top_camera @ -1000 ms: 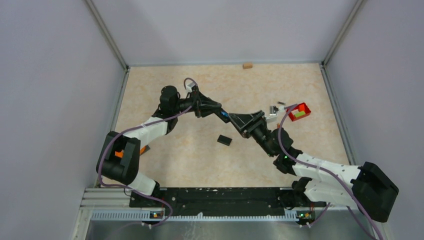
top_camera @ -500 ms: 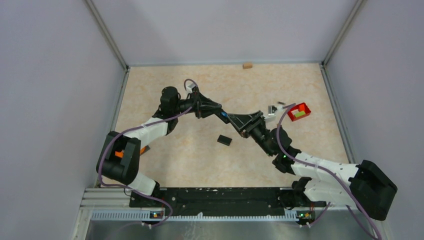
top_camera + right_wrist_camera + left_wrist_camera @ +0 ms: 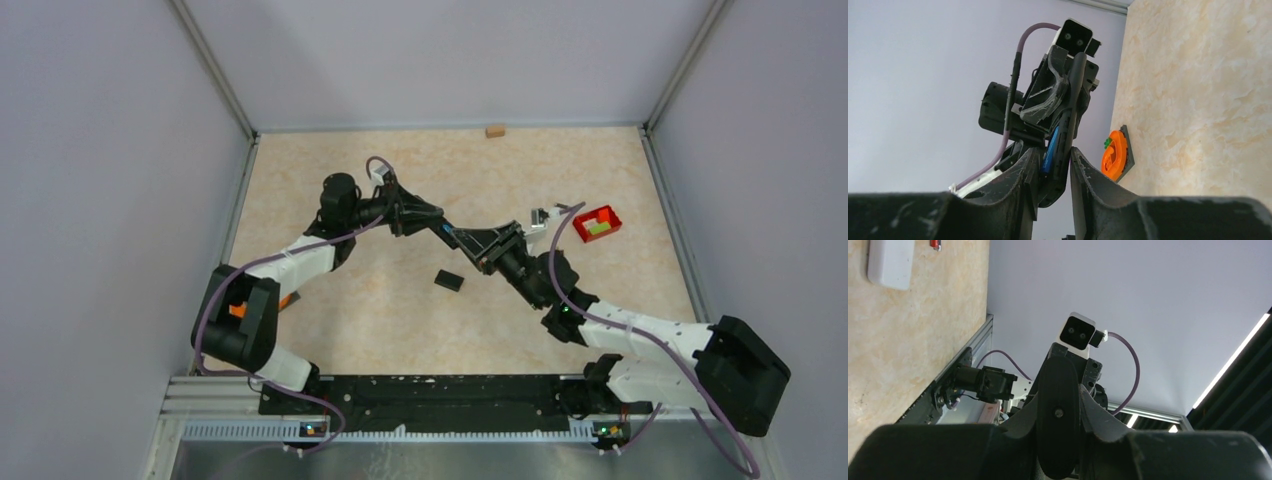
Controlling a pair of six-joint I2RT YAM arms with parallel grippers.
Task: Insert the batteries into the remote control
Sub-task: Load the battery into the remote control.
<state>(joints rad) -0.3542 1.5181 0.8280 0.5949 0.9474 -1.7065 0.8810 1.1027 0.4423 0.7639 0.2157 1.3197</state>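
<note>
Beige table [image 3: 350, 330]; L tool [image 3: 438, 226] outstretched, clamps remote [image 3: 1068, 130]; R tool [image 3: 1054, 154] straddles it, grip unclear.

White shells are alternating with chunky black joints on the left arm [image 3: 300, 255] and right arm [image 3: 640, 335], mauve cables [image 3: 1137, 369] are looping alongside both, an orange object [image 3: 238, 308] is lying on the table behind the left arm, and the right gripper [image 3: 1054, 155] is showing pale scuffs on its black fingers.

The table [image 3: 400, 320] looked like smooth, mottled beige stone-look laminate. The remote control [image 3: 1074, 100] was matt black plastic; the right gripper [image 3: 1054, 155] was scuffed, whitened black plastic.
</note>
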